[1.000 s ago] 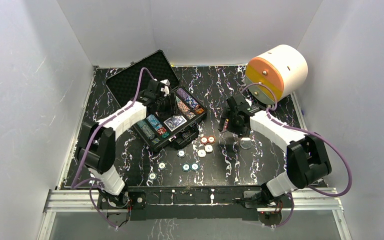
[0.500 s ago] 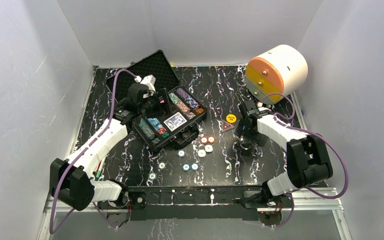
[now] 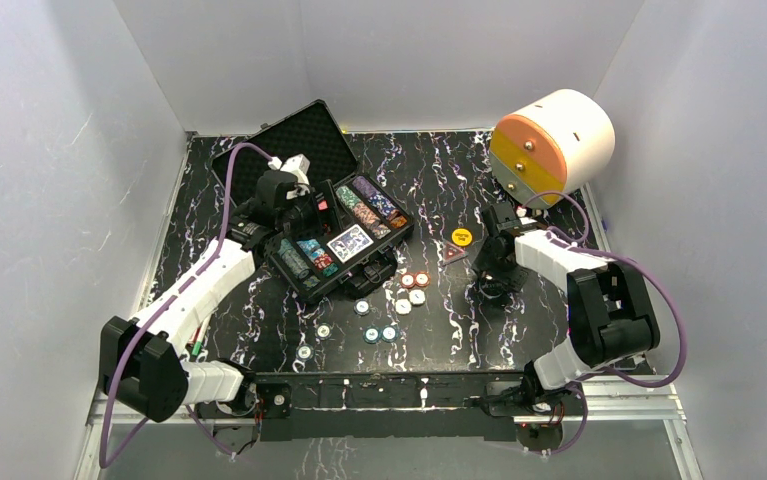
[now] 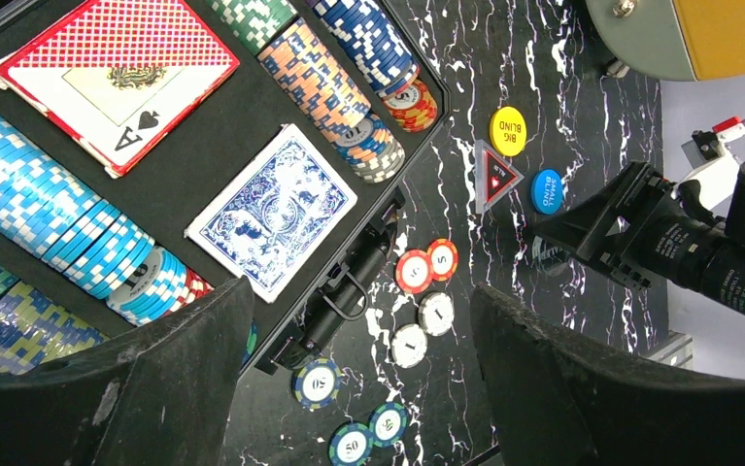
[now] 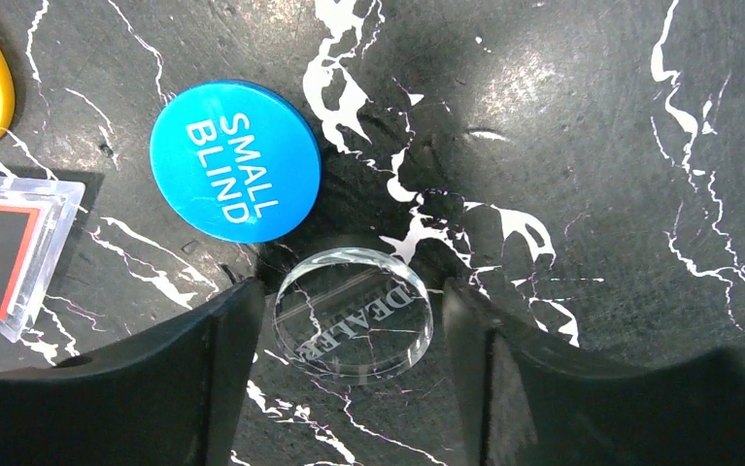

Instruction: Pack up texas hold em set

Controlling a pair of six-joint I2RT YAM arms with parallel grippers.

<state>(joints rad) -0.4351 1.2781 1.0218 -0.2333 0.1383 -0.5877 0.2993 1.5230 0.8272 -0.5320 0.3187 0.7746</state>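
Observation:
The black case (image 3: 284, 150) lies open at the back left, and its tray holds rows of chips (image 4: 48, 218), a red-backed deck (image 4: 116, 73) and a blue deck (image 4: 271, 209). Several loose chips (image 3: 414, 281) lie on the table in front of the case, also seen in the left wrist view (image 4: 414, 270). My left gripper (image 3: 309, 212) is open and empty above the tray's front edge (image 4: 358, 301). My right gripper (image 3: 489, 290) is open and low on the table, with a clear DEALER button (image 5: 358, 311) between its fingers untouched. A blue SMALL BLIND button (image 5: 235, 160) and a yellow BIG BLIND button (image 3: 462, 237) lie beside it.
A triangular clear marker (image 3: 453, 253) lies next to the yellow button. The big white cylinder with orange-yellow drawers (image 3: 554, 145) stands at the back right, close behind the right arm. White walls enclose the black marbled table (image 3: 439, 180).
The left arm has swung its elbow out to the left, with its gripper still over the case. The right gripper has moved right and down to straddle the clear button.

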